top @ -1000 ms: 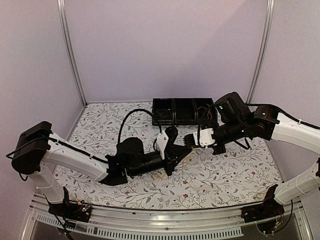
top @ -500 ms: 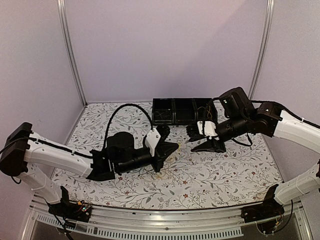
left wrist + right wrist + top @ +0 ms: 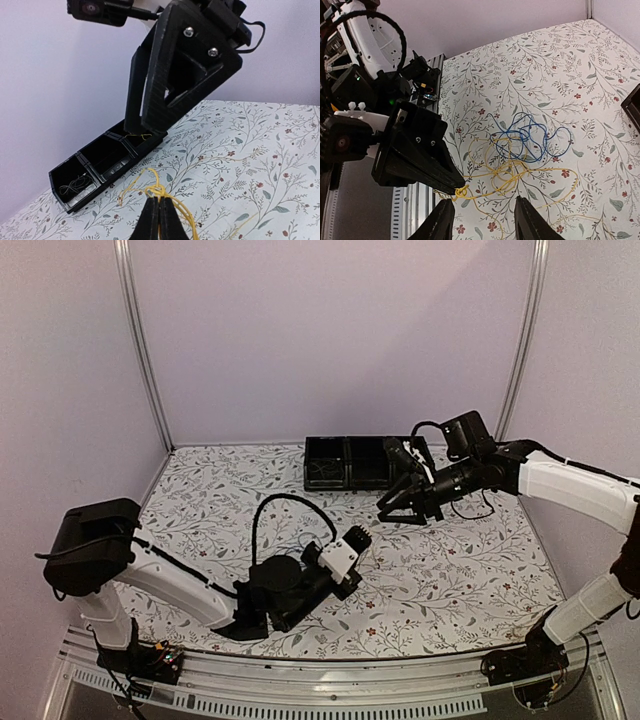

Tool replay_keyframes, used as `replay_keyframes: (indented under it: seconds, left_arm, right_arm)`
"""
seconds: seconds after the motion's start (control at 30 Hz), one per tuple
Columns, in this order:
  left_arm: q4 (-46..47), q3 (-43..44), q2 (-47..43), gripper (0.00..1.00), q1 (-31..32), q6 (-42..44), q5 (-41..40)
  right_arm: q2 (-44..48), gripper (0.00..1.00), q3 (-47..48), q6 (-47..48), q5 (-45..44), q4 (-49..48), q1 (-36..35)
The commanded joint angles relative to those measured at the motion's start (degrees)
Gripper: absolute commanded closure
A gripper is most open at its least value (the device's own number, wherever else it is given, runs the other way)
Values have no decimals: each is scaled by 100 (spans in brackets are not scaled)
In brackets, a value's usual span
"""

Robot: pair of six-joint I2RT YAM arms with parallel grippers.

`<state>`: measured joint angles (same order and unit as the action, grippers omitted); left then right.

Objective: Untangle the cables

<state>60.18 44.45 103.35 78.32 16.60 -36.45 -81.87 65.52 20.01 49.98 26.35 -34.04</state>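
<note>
My left gripper (image 3: 156,201) is shut on a knot of the yellow cable (image 3: 154,189), well above the table. In the right wrist view its black fingers (image 3: 427,162) pinch that knot (image 3: 461,190). From there the yellow cable (image 3: 517,172) runs in loose loops into the blue cable (image 3: 527,136), which lies tangled on the table. My right gripper (image 3: 487,220) stands open and empty, hovering above the cables near the tray. In the top view the left gripper (image 3: 354,539) is at centre front and the right gripper (image 3: 392,485) behind it.
A black tray (image 3: 346,480) with three compartments stands at the back of the table. A dark cable (image 3: 73,184) lies in one end compartment and a yellow strand (image 3: 137,135) in the other. The left arm's thick black cable (image 3: 285,502) arches over the table.
My left gripper turned, still holding the yellow cable. My right gripper opened, let go, and moved up and back toward the tray.
</note>
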Motion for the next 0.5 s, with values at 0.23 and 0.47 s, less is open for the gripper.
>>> replay_keyframes:
  seconds: [0.23, 0.47]
  left_arm:
    - [61, 654, 216, 100, 158, 425, -522]
    - [-365, 734, 194, 100, 121, 117, -294]
  right_arm:
    - [-506, 49, 226, -1043, 1333, 52, 343]
    - [-714, 50, 254, -1218, 1905, -78, 354]
